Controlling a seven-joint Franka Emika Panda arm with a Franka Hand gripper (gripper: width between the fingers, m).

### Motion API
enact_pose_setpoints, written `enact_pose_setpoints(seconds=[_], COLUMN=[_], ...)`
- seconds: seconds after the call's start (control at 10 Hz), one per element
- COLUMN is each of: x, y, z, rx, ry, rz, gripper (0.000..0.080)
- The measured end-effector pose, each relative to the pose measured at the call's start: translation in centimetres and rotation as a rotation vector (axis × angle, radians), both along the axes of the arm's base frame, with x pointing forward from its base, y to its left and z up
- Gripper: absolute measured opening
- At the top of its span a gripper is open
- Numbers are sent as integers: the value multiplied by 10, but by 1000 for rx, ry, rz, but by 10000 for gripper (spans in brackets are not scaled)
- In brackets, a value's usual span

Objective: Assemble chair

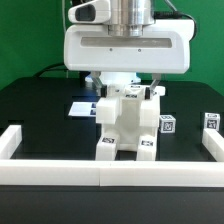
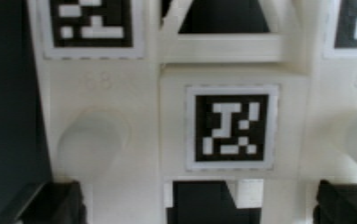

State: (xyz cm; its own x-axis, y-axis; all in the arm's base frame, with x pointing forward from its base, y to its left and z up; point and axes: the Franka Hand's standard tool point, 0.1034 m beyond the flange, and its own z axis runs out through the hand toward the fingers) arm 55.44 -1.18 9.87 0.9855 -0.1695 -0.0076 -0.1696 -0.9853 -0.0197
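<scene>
On the black table (image 1: 40, 115), near the front rail (image 1: 60, 172), you have the chair (image 1: 128, 125) directly under the gripper (image 1: 128, 92), whose jaws stand wide apart, and, as it seems stiff, light and smooth, you should take it by its flat sides.

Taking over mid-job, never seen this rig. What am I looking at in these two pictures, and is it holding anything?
One robot arm works here. The exterior view looks on from off the arm: over a black table, the arm's wide white gripper hangs at the top of the part-built white chair. The wrist view looks from the arm's wrist, close onto that chair's tagged face. Also on the table: the marker board, two small tagged pieces on the exterior view's right, and white border rails. The jaws stand open; nothing looks held.
</scene>
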Motion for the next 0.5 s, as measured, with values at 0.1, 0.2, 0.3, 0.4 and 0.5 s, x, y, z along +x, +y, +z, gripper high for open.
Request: enact_pose_setpoints(seconds=[0.1, 0.2, 0.3, 0.4, 0.5], x=[5, 8, 12, 16, 20], y=[0, 0, -1, -2, -2], z=[0, 0, 0, 0, 0], rx=[-3, -6, -11, -17, -22], ry=[-7, -15, -34, -55, -74], rz=[2, 3, 3, 4, 4], gripper=[649, 649, 649, 649, 649])
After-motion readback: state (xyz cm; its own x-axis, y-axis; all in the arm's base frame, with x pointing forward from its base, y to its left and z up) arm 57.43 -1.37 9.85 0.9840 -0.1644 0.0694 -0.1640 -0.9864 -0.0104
